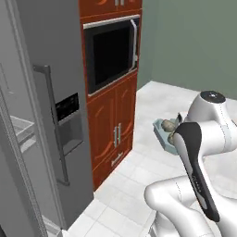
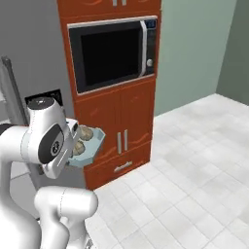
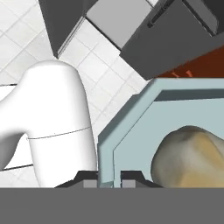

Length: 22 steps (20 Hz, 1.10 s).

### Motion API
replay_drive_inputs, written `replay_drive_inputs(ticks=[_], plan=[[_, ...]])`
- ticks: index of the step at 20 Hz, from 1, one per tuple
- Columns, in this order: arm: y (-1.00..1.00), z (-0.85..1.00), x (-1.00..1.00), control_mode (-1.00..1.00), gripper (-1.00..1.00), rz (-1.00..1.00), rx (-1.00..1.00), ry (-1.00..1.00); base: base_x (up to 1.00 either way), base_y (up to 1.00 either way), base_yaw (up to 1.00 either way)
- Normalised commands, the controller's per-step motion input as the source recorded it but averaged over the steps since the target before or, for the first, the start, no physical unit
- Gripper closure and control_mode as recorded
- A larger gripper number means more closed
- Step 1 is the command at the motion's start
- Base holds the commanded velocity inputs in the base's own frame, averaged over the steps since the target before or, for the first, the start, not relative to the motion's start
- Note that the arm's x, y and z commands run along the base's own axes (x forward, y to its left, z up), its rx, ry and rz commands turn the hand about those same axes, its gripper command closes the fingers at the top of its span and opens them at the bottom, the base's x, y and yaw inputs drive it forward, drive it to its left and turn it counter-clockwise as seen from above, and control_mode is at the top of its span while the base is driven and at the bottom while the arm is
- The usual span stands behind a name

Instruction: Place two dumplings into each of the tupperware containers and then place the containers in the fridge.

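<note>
My gripper [image 3: 109,181] is shut on the wall of the light blue-grey tupperware container [image 3: 131,116], which I hold in the air above the floor. A pale tan dumpling [image 3: 190,153] lies in it, close to the fingers. From the base, the container [image 2: 93,145] shows two dumplings [image 2: 85,133] inside and hangs in front of the arm. The left base view has the same container [image 1: 162,132] with dumplings [image 1: 168,125], partly hidden by my arm. The tall grey fridge [image 1: 51,106] stands to the left, its door [image 1: 14,152] swung open with a clear bin on it.
A black built-in microwave [image 1: 111,51] sits in the red-brown cabinet column [image 2: 121,131] right of the fridge. White tiled floor [image 2: 194,165] spreads to the right. The fridge's long handle [image 1: 51,125] and dark dispenser panel [image 1: 68,107] face me.
</note>
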Motion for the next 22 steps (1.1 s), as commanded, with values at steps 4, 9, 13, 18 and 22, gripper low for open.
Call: replay_drive_inputs(ticks=[4, 9, 13, 18, 22], plan=[[0.00, 0.00, 0.00, 1.00, 1.00, 0.00, 0.00, 0.00, 0.65, -0.43, 0.71], [0.00, 0.00, 0.00, 1.00, 1.00, 0.00, 0.00, 0.00, 0.62, -0.45, 0.68], [0.00, 0.00, 0.00, 1.00, 1.00, 0.00, 0.00, 0.00, 0.49, -0.34, 0.66], [0.00, 0.00, 0.00, 1.00, 1.00, 0.00, 0.00, 0.00, 0.33, -0.12, 0.66], [0.00, 0.00, 0.00, 1.00, 1.00, 0.00, 0.00, 0.00, 0.26, 0.00, 0.68]])
